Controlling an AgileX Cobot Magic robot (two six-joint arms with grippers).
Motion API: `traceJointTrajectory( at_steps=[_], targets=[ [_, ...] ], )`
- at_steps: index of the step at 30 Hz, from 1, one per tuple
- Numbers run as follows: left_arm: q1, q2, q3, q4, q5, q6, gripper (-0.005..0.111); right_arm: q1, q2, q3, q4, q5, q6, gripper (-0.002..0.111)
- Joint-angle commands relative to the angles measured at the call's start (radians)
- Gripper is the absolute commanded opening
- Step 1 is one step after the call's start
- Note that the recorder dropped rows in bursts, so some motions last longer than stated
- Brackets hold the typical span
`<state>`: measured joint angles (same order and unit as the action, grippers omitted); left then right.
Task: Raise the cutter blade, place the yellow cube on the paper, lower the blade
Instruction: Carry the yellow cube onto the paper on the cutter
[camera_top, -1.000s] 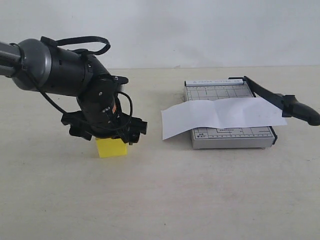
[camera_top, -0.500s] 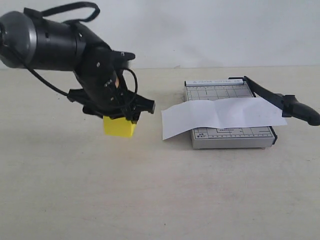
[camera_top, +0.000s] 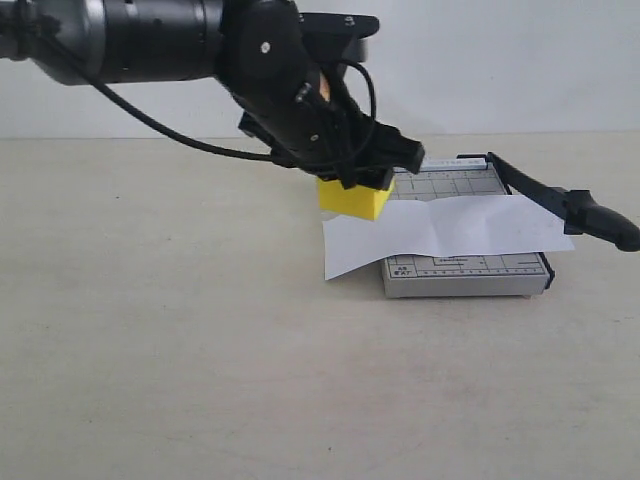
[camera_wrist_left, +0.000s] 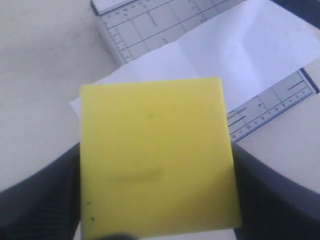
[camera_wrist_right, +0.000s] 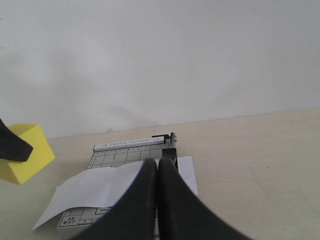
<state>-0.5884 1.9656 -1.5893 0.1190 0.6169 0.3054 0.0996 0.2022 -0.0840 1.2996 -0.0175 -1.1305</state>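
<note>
Over the left end of the paper (camera_top: 450, 232) — we hold the yellow cube (camera_top: 355, 198) in the air, L gripper (camera_top: 365, 175) clamped on it.
Next we'd go further over the trimmer base (camera_top: 440, 183), level the tilted cube, set it flat mid-paper w/o creasing — R gripper (camera_wrist_right: 158, 185) pressed together, empty; no containers here.

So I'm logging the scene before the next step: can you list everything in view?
cube: one, yellow, held in the air by the paper's left end
paper: one, white, lying across the trimmer
trimmer: one, grey, on the table, right side
blade: one, black, along the trimmer's right side, handle jutting past it
table: one, beige, under everything
left claw: one, black, closed on the cube
right claw: one, black, shut, empty
</note>
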Motion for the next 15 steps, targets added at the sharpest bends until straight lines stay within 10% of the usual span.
traceJointTrajectory(
  at_steps=[1,15],
  targets=[
    [-0.049,0.073,-0.090,-0.007,-0.012,0.005,0.004,0.003,-0.006,0.002,-0.002,-0.004,-0.005,0.000],
    [-0.095,0.313,-0.434,-0.005,0.130,0.037,0.004,0.003,-0.006,0.002,-0.002,-0.004,-0.005,0.000]
  ],
)
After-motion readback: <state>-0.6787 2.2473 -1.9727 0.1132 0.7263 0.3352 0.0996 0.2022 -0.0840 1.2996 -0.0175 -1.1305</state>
